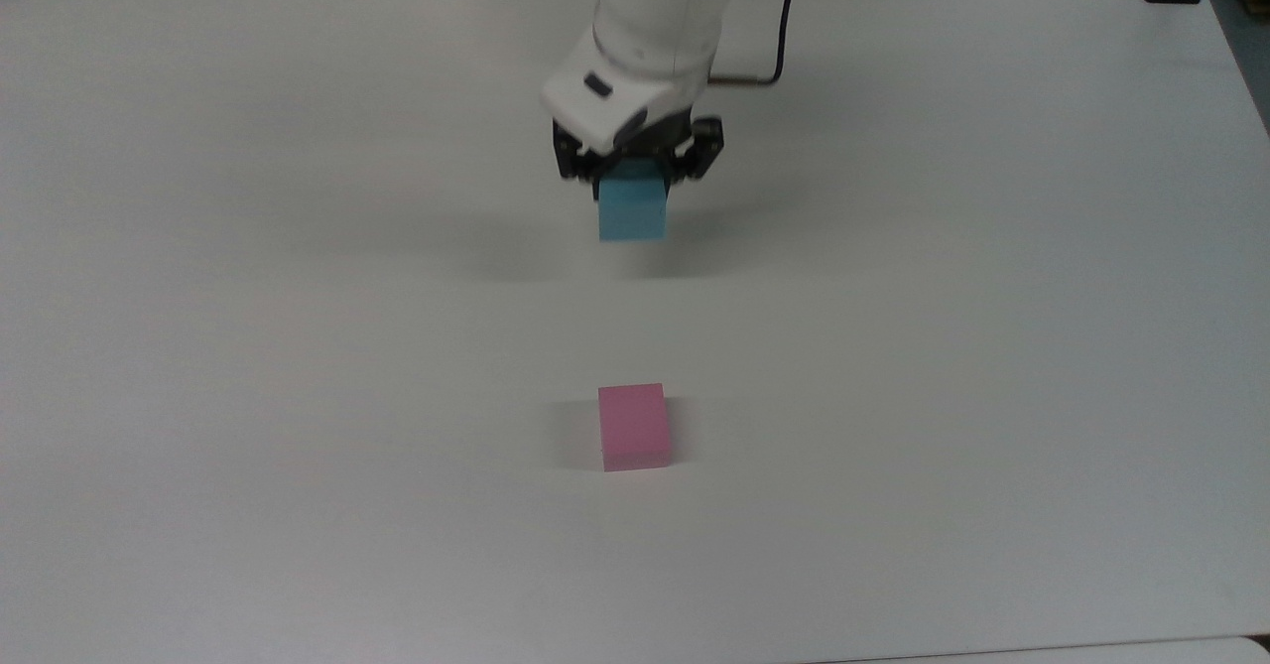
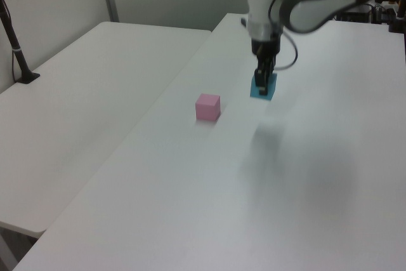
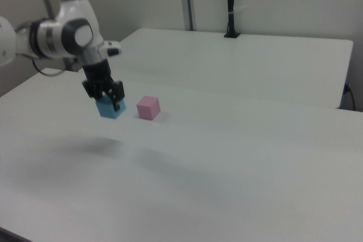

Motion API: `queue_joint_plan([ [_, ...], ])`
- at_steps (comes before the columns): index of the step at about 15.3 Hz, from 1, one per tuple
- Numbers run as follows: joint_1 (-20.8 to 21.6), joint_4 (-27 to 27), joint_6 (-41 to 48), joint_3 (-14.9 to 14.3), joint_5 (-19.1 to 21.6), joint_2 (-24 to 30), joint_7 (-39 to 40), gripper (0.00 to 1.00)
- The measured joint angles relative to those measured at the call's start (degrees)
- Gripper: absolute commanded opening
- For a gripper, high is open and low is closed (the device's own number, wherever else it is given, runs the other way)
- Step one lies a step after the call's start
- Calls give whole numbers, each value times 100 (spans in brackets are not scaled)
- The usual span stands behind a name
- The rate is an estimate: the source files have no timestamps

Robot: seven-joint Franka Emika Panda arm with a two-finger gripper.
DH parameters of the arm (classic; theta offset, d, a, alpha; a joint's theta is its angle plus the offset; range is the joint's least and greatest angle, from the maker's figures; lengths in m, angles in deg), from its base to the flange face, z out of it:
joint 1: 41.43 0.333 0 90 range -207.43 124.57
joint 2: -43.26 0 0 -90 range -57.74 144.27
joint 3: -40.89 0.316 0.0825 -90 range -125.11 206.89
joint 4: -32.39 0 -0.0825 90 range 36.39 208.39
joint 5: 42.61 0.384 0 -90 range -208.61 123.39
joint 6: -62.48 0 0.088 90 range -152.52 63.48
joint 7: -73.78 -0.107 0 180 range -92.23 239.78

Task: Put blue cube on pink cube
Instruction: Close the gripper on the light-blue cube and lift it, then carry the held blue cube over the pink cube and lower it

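Black two-finger gripper (image 1: 635,163) pinched the small matte light-blue cube (image 1: 632,210) clear of the white table (image 1: 298,346), upper centre of the top view. Small matte pink cube (image 1: 634,426) sat on the table lower centre, well apart.

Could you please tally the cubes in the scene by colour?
Blue cube, held in the gripper above the table: 1
Pink cube, resting on the table: 1
Total: 2 cubes
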Motion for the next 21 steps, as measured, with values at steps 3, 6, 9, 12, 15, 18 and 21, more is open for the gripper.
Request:
queue_joint_plan([
  [3, -3, -228, 548, -18, 110, 358, 144, 47],
  [6, -15, -507, 561, -28, 111, 184, 147, 47],
  [9, -32, -1609, 560, -112, 110, -693, 147, 51],
  [12, -36, -2535, 561, -242, 110, -1737, 147, 51],
  [15, -20, -3261, 559, -242, 110, -2513, 129, 51],
  [18, 17, -3794, 554, -242, 110, -2968, 117, 51],
  [21, 54, -3958, 511, -242, 110, -3002, 103, 51],
])
